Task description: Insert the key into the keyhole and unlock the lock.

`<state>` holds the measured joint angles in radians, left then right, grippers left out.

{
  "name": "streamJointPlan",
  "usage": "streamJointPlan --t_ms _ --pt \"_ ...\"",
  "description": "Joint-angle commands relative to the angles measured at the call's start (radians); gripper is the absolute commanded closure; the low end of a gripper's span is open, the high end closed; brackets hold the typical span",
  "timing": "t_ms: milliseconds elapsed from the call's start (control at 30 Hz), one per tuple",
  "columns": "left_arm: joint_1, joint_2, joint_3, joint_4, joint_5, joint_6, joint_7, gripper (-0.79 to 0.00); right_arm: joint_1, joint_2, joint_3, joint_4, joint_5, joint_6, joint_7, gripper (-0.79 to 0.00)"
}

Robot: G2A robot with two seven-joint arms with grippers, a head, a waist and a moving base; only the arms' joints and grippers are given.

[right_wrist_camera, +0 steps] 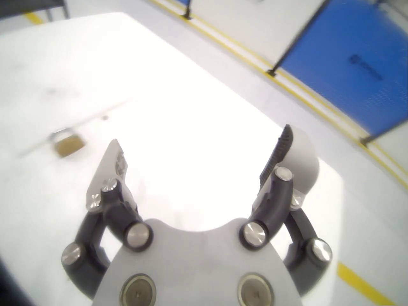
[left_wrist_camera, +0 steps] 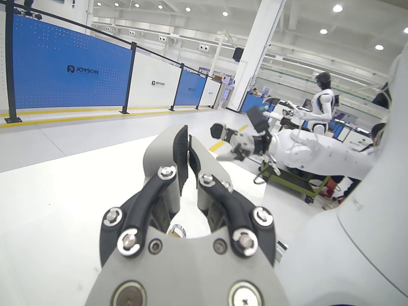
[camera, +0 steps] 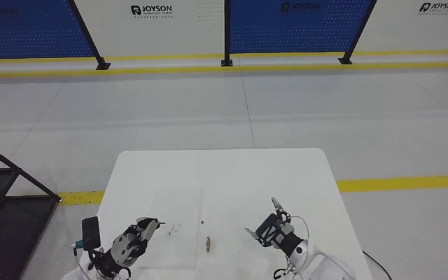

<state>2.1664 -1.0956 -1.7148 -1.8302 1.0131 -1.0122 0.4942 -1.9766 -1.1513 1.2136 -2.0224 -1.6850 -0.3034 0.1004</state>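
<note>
We see the padlock (camera: 208, 243) upright on the white table (camera: 224, 168), by the near edge, between both grippers and touching neither. The left gripper (camera: 155, 224) is left of it, pads pressed together; we cannot tell if anything sits between them. The right gripper (camera: 262, 217) is right of it, fingers wide apart. A dark speck (camera: 202, 222) lies just beyond the padlock. A black rack (camera: 17, 203) stands on the floor left; the tabletop runs on to the far edge

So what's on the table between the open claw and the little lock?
Nothing: just bare white table between the right gripper and the lock, as the right wrist view shows.
</note>
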Motion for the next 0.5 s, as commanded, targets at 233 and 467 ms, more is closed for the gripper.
streamJointPlan --t_ms 233,467 --pt "-0.001 0.001 -0.001 0.005 -0.002 0.0 0.005 0.0 0.062 -0.021 -0.221 0.101 0.066 -0.119 0.134 -0.785" --pt "-0.001 0.001 -0.001 0.005 -0.002 0.0 0.005 0.0 0.224 -0.078 -0.371 0.253 0.234 0.029 0.225 -0.785"
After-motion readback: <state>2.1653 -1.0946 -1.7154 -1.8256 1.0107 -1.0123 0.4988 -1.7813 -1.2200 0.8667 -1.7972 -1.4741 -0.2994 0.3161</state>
